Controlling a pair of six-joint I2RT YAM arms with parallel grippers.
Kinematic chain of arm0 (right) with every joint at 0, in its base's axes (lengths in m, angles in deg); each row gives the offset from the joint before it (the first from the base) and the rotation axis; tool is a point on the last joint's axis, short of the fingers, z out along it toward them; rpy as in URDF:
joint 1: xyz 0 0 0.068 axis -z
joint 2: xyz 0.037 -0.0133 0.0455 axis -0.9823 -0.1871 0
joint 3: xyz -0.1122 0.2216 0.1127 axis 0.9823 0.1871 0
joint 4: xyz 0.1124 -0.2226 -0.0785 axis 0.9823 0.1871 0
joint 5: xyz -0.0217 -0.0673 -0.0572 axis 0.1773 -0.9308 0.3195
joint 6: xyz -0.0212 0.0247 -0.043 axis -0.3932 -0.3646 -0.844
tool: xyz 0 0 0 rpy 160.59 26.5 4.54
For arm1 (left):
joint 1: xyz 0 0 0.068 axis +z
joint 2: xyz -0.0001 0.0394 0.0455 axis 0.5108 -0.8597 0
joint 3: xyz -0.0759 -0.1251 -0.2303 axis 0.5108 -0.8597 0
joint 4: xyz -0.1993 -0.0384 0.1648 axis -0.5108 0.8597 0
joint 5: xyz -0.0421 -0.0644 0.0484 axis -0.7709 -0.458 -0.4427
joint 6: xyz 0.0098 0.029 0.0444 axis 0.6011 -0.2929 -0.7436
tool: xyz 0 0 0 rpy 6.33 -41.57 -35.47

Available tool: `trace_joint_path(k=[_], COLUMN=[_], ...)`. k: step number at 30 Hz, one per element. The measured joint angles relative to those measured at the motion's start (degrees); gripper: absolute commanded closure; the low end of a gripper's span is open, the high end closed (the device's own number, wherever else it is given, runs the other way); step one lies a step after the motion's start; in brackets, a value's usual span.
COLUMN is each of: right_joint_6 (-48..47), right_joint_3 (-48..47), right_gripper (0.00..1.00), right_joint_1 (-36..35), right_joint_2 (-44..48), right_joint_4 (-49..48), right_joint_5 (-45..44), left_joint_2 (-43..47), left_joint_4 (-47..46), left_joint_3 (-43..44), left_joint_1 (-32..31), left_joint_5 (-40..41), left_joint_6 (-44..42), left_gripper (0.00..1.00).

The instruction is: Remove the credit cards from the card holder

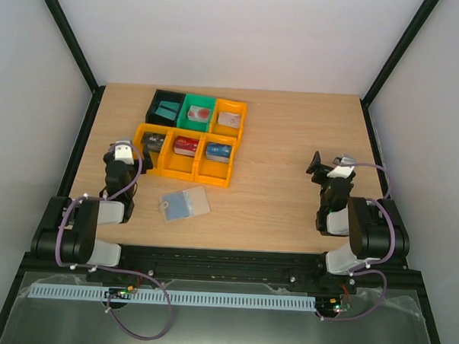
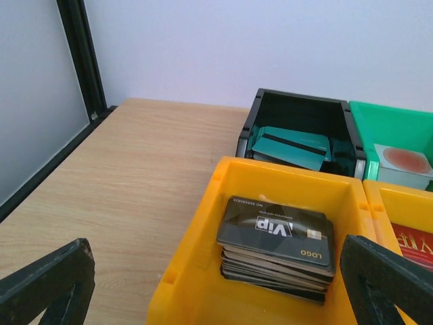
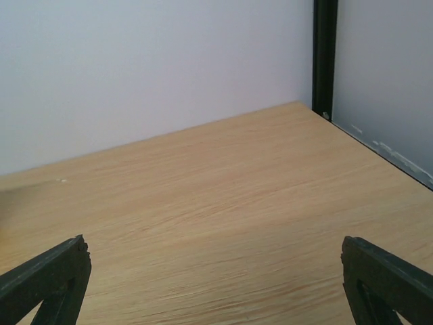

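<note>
Card holder [image 1: 184, 204] was lying flat on the table [image 1: 290, 190], just on the near side of the orange bins [image 1: 176, 169] and closer to the left arm. Left gripper [image 1: 123, 149] and right gripper [image 1: 328, 167] were both spread wide, holding nothing.

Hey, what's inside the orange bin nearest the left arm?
A stack of dark cards, the top one printed VIP and LOGO. Only edges of the lower cards show; their faces and the orange bin floor beneath are covered.
</note>
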Motion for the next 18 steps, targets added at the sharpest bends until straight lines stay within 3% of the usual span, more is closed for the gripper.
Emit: trace_joint_path(k=[6, 18], right_joint_6=[-0.8, -1.0], right_joint_3=[-0.8, -1.0], right_gripper=[0.01, 0.01], right_joint_1=[0.0, 0.1], right_joint_2=[0.0, 0.0], right_joint_4=[0.8, 2.1], right_joint_5=[2.7, 3.7], left_joint_2=[-7.6, -8.7], left_joint_4=[-14.1, -17.9], left_joint_3=[-4.6, -5.3], left_joint_1=[-0.2, -0.7], left_joint_5=[-1.0, -2.3], left_joint_6=[-2.3, -4.1], left_gripper=[0.01, 0.01])
